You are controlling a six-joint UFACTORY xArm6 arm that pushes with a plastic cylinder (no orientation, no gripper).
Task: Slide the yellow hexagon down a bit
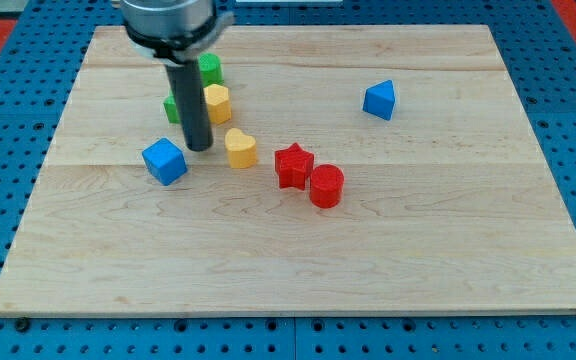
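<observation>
The yellow hexagon [217,103] sits on the wooden board [298,250] in the upper left part. My tip [199,148] rests on the board just below and left of the hexagon, very close to it. A green block [209,69] lies just above the hexagon. Another green block [173,108] is partly hidden behind my rod. A yellow heart [240,148] lies to the right of my tip. A blue cube [164,160] lies to the lower left of my tip.
A red star [293,165] and a red cylinder [326,186] touch near the board's middle. A blue block [379,100] sits at the upper right. Blue pegboard [568,80] surrounds the board.
</observation>
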